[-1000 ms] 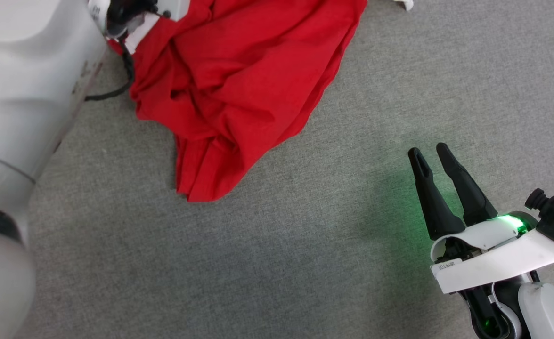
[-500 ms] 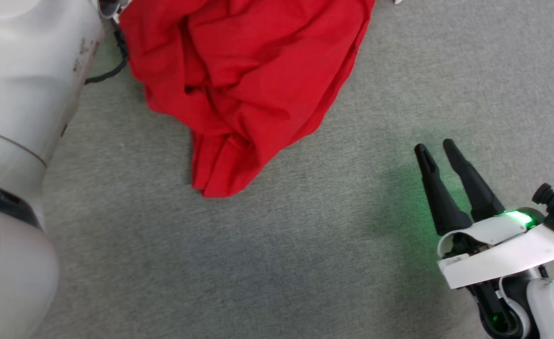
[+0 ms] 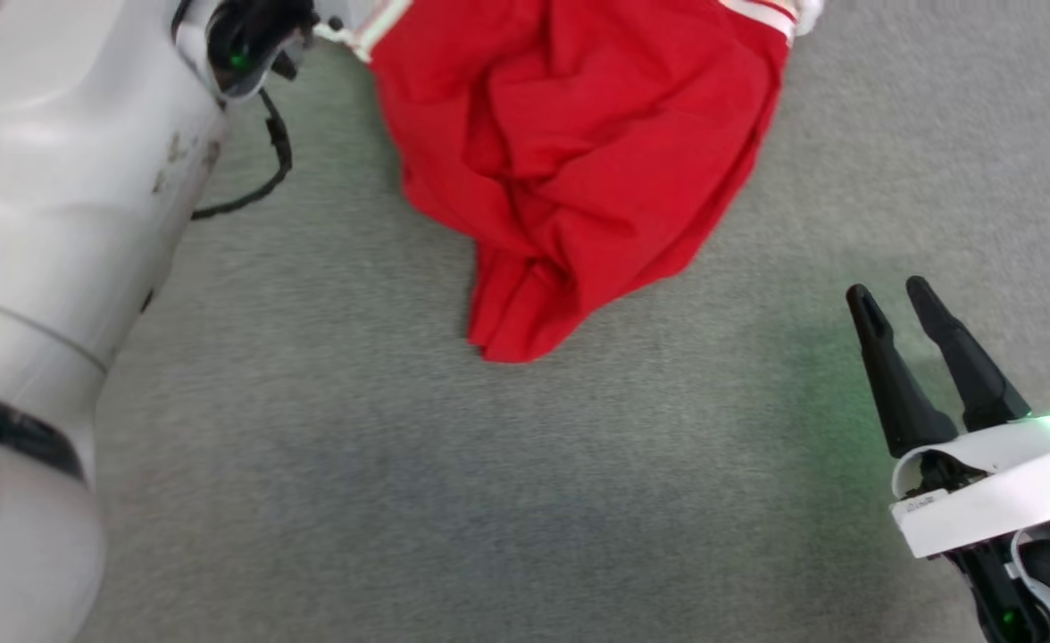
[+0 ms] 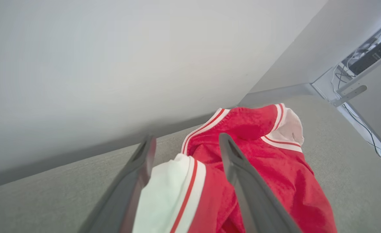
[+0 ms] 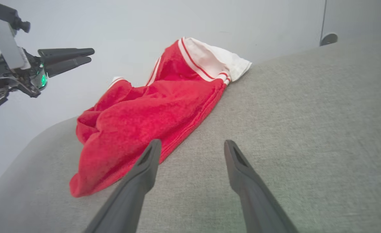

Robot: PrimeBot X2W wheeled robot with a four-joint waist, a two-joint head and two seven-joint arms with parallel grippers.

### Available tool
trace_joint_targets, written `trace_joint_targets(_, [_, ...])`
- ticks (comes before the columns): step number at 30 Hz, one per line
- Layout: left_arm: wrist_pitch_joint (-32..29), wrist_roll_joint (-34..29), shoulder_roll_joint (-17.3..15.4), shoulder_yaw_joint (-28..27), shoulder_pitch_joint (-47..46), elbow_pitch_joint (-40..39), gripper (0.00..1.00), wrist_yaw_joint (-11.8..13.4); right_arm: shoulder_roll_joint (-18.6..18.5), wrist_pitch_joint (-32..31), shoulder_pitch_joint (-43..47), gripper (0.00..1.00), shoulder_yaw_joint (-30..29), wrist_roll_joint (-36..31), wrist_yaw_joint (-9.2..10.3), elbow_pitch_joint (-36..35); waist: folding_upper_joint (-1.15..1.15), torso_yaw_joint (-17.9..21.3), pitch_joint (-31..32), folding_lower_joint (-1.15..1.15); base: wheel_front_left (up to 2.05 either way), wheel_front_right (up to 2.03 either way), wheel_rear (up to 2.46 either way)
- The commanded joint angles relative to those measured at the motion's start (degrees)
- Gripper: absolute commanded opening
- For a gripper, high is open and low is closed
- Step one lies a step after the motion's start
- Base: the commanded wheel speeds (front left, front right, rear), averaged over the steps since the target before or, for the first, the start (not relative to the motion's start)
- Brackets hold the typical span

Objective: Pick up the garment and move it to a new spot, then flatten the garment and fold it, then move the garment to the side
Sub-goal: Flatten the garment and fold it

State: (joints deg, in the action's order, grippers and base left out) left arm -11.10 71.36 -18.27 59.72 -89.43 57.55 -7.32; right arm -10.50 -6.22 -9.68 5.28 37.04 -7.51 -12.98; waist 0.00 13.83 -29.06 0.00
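Observation:
The garment (image 3: pixel 579 152), bright red with white sleeves and red-white striped trim, lies crumpled on the grey surface at the top middle of the head view. My left gripper (image 4: pixel 187 137) is open, and a white striped sleeve (image 4: pixel 164 197) lies below and between its fingers. In the right wrist view the left gripper (image 5: pixel 90 55) hangs in the air to the upper left of the garment (image 5: pixel 151 110), apart from it. My right gripper (image 3: pixel 889 295) stands open and empty at the lower right, short of the garment's hem. The right gripper (image 5: pixel 192 142) points at the bare grey surface.
A grey fabric surface (image 3: pixel 400 491) spreads under everything. My bulky white left arm (image 3: pixel 52 268) takes up the left side, with a black cable (image 3: pixel 262 183) looping from its wrist. A pale wall (image 5: pixel 145 19) rises behind the garment. A desk frame with cables (image 4: pixel 355 64) is at the far right.
My left gripper has opened and let go of the garment, which now lies in a heap apart from it. The head camera has shifted, so the picture has slid right.

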Motion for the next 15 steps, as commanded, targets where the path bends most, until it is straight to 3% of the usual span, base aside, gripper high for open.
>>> trace_joint_targets(1, [0.5, 0.6, -0.6, -0.2, 1.5, -1.0, 1.0, -0.2, 0.0, -0.4, 0.9, 1.0, -0.7, -0.9, 0.04, -0.4, 0.0, -3.8, 3.7, 0.0, 0.0, 0.0, 0.0])
trace_joint_targets(9, [5.1, 1.6, -7.5, 2.1, 11.0, -13.3, 1.0, -0.2, -2.7, -6.3, 2.0, 1.0, -1.8, -5.3, 0.04, -3.3, 0.0, -7.6, 8.1, 0.0, 0.0, 0.0, 0.0])
trace_joint_targets(13, [10.7, -0.2, -11.1, 3.2, 17.1, -18.5, 1.0, -0.1, -5.9, -10.6, 1.1, 1.0, -1.6, -7.0, 0.04, -4.1, 0.0, -9.6, 10.1, 0.0, 0.0, 0.0, 0.0])
trace_joint_targets(15, [14.1, -1.2, -12.5, 3.4, 20.1, -21.3, 1.0, 1.3, -7.4, -12.7, 0.5, 1.0, -1.4, -7.1, 0.04, -3.9, 0.0, -10.8, 10.8, 0.0, 0.0, 0.0, 0.0])
